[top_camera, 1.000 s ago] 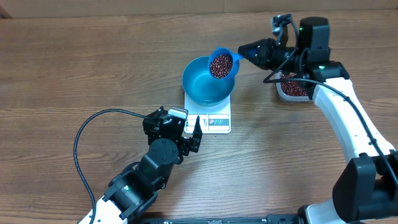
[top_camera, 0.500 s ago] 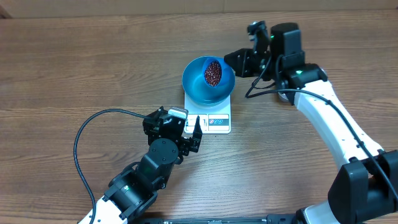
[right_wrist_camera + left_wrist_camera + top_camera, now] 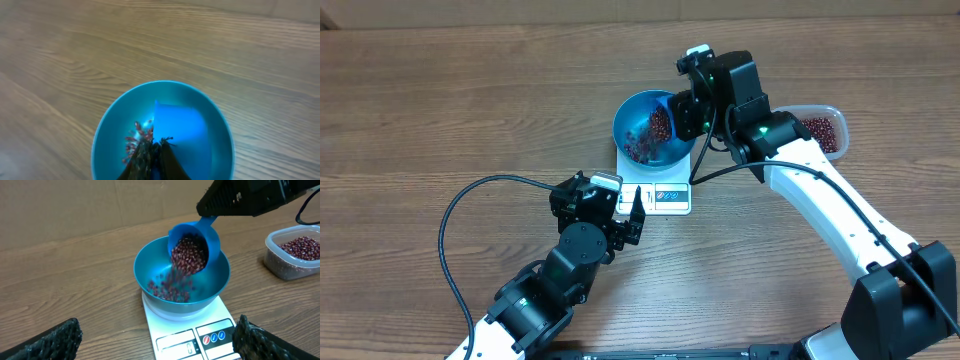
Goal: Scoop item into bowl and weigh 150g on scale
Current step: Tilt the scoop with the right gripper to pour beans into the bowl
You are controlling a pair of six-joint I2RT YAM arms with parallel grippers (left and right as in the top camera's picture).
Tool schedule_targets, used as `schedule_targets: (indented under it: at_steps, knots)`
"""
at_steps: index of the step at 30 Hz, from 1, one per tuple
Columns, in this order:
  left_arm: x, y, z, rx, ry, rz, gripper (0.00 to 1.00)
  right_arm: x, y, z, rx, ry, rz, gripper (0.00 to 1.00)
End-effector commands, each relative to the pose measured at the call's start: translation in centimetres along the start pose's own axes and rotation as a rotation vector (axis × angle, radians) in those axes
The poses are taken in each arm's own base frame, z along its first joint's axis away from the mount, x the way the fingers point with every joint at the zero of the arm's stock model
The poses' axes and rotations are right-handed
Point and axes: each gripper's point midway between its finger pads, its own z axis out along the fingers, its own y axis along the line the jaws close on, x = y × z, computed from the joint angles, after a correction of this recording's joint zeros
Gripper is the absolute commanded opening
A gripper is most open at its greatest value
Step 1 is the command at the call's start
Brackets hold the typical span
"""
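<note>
The right arm has swung in from the side, and the scoop (image 3: 214, 240) that was level a second ago, at the far rim of the bowl (image 3: 152, 262), is now over the bowl and tipped down. The bowl was bare then; now beans (image 3: 189, 256) are sliding out, and a small heap lies on its bottom. Some beans are in the scoop and more are in the clear tub (image 3: 280, 267), which stands on the table (image 3: 470, 120) well off to the right. The arm hid most of the tub before, and now it shows. The bowl sits on the white scale (image 3: 190, 340), and neither one has moved. The right gripper (image 3: 682, 112) is closed tight on the scoop's handle. The left gripper (image 3: 629, 212) waits just in front of the scale in the same spot as before – its fingers (image 3: 55, 340) are spread wide and hold nothing. I think the beans are small, hard and smooth, so they will roll, bounce and spill easily. Each one is light, but a pile adds up fast. Fingers could not pinch them well, so the handle of the scoop is the place to hold – and a slow tip looks best, because a fast one could send too many in.
</note>
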Motion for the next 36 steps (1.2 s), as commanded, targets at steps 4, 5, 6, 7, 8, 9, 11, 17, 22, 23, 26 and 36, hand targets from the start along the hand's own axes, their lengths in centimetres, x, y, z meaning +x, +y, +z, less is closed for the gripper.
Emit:
schedule_targets:
  at_steps: [4,5,6,7,8,9,11,17,22,23,26,36]
  knots:
    - [0.3,0.1,0.0,-0.012,0.002,-0.017,1.0,-1.6,-0.2,-1.6,0.033,-0.056,-0.089,0.04]
    - [0.3,0.1,0.0,-0.012,0.002,-0.017,1.0,-1.6,-0.2,-1.6,0.033,-0.056,-0.089,0.04]
    - [0.3,0.1,0.0,-0.012,0.002,-0.017,1.0,-1.6,-0.2,-1.6,0.033,-0.056,-0.089,0.04]
    - [0.3,0.1,0.0,-0.012,0.002,-0.017,1.0,-1.6,-0.2,-1.6,0.032,-0.055,-0.096,0.04]
    - [0.3,0.1,0.0,-0.012,0.002,-0.017,0.99,-1.6,-0.2,-1.6,0.033,-0.055,-0.111,0.04]
    - [0.3,0.1,0.0,-0.012,0.002,-0.017,0.99,-1.6,-0.1,-1.6,0.033,-0.055,-0.126,0.04]
    - [0.3,0.1,0.0,-0.012,0.002,-0.017,1.0,-1.6,-0.1,-1.6,0.033,-0.054,-0.143,0.04]
    - [0.3,0.1,0.0,-0.012,0.002,-0.017,1.0,-1.6,0.1,-1.6,0.02,-0.052,-0.191,0.04]
    - [0.3,0.1,0.0,-0.012,0.002,-0.017,1.0,-1.5,0.8,-1.6,-0.015,-0.052,-0.222,0.04]
    - [0.3,0.1,0.0,-0.012,0.002,-0.017,1.0,-1.5,0.8,-1.6,-0.015,-0.052,-0.222,0.04]
    - [0.3,0.1,0.0,-0.012,0.002,-0.017,1.0,-1.5,0.8,-1.6,-0.015,-0.052,-0.225,0.04]
    - [0.3,0.1,0.0,-0.012,0.002,-0.017,1.0,-1.2,2.2,-1.7,-0.096,-0.051,-0.32,0.04]
